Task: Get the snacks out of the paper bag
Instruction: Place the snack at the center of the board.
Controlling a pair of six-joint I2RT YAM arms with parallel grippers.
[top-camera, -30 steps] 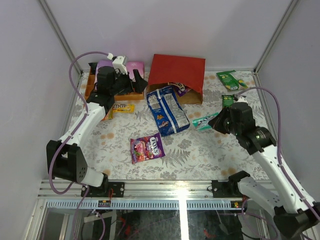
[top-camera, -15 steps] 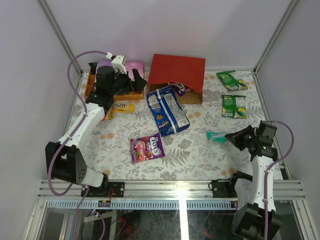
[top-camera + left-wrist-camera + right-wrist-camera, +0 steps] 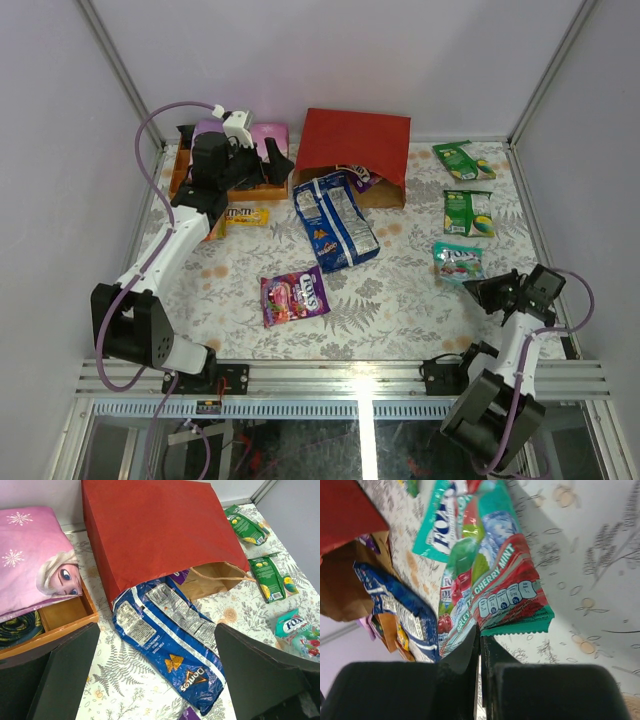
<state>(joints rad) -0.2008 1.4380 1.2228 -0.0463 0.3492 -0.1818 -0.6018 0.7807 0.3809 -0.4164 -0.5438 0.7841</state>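
Top view: the paper bag lies on its side at the far middle of the table, red face up, its brown mouth turned toward the arms; the blue chip bag reaches from that mouth out onto the table, and a purple packet shows just inside the opening. Clear of the bag lie a magenta candy packet near the middle, a yellow pack just beside the wooden box, a green packet at the far right, a second green packet just nearer, and a teal packet nearer again. The left gripper hangs over the box's right end beside the pink cloth; the right gripper sits low at the near right, its tip at the teal packet's near edge.

Left wrist view: the two dark fingers stand wide apart with nothing between them; beyond them lies the chip bag, its upper end under the bag's lip; the purple packet peeks out beside the brown lining; both green packets and the teal one lie to the right on the table.

Right wrist view: the jaws are pressed together, pinching the near edge of the teal packet and holding that edge up off the patterned table; the chip bag and the paper bag's mouth lie beyond at the left.
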